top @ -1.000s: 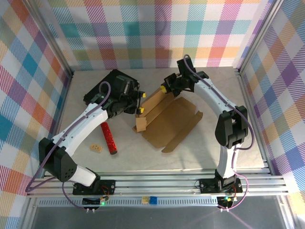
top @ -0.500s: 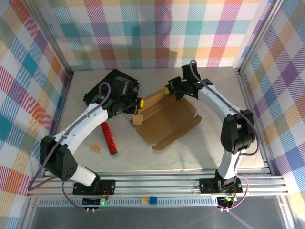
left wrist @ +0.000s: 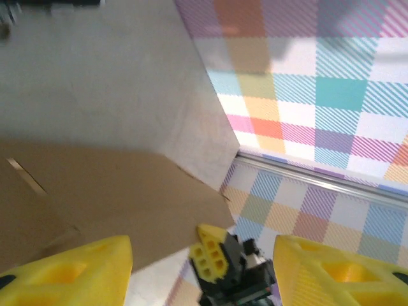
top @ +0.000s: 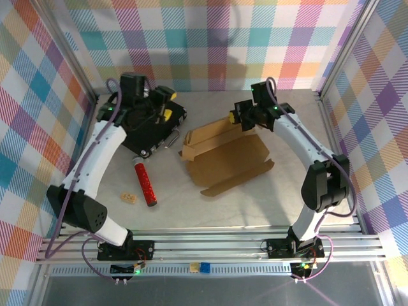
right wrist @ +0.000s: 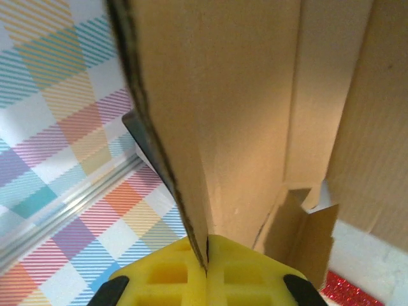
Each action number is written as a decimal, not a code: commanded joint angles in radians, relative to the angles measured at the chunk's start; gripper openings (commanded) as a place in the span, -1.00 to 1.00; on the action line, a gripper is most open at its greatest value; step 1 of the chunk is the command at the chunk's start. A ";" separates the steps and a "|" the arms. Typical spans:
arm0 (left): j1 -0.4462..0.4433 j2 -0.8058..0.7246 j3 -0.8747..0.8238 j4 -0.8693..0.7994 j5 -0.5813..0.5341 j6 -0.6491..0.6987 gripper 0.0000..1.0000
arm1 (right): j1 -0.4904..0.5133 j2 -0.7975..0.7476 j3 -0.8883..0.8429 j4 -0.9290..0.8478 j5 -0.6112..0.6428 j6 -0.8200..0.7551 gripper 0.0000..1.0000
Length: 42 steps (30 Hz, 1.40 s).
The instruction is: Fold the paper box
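The paper box point(top: 226, 159) is a brown corrugated sheet lying mid-table, its flaps partly raised along the back and left edges. My right gripper point(top: 238, 118) is shut on the raised back flap. In the right wrist view the yellow pads point(right wrist: 205, 271) pinch the cardboard edge point(right wrist: 191, 191), which rises straight out of them. My left gripper point(top: 167, 105) hangs open above the black case, well left of the box, with nothing between its fingers. In the left wrist view the left gripper point(left wrist: 203, 248) looks across at the paper box point(left wrist: 115, 197) and at the right gripper point(left wrist: 223, 268).
A black flat case point(top: 148, 132) with a metal handle point(top: 171, 138) lies at the back left. A red glitter cylinder point(top: 145, 185) and a small tan block point(top: 129, 198) lie left of the box. Checked walls point(top: 210, 38) close in the table on three sides.
My left arm has swung back and to the left, from the box's left flap to above the black case, its jaws now open. The right gripper and the box have shifted slightly right.
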 commanded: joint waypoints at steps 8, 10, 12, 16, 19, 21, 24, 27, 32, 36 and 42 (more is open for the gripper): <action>0.103 0.003 -0.310 0.024 0.147 0.239 -0.09 | -0.075 -0.053 0.231 -0.301 0.001 0.123 -1.00; 0.095 0.028 -0.320 0.074 0.174 0.265 -0.19 | -0.083 -0.060 0.244 -0.319 0.010 0.159 -1.00; 0.088 0.054 -0.302 0.060 0.170 0.352 -0.28 | -0.095 -0.068 0.241 -0.293 0.011 0.194 -1.00; 0.083 0.102 -0.309 0.106 0.211 0.479 -0.43 | -0.123 -0.068 0.264 -0.258 -0.024 0.235 -1.00; 0.082 0.143 -0.327 0.156 0.215 0.515 -0.46 | -0.136 -0.067 0.297 -0.281 -0.047 0.242 -1.00; 0.080 0.165 -0.348 0.227 0.232 0.503 -0.46 | -0.143 -0.071 0.303 -0.288 -0.050 0.245 -1.00; 0.070 0.182 -0.381 0.356 0.264 0.462 -0.43 | -0.151 -0.080 0.290 -0.287 -0.050 0.257 -1.00; 0.050 0.211 -0.371 0.410 0.263 0.451 -0.36 | -0.154 -0.080 0.281 -0.273 -0.072 0.275 -1.00; -0.001 0.267 -0.365 0.511 0.283 0.410 -0.35 | -0.159 -0.081 0.291 -0.259 -0.057 0.298 -1.00; -0.040 0.247 -0.408 0.604 0.275 0.361 -0.36 | -0.168 -0.072 0.303 -0.258 -0.064 0.322 -1.00; -0.062 0.188 -0.482 0.671 0.249 0.320 -0.36 | -0.189 -0.065 0.292 -0.211 -0.064 0.390 -1.00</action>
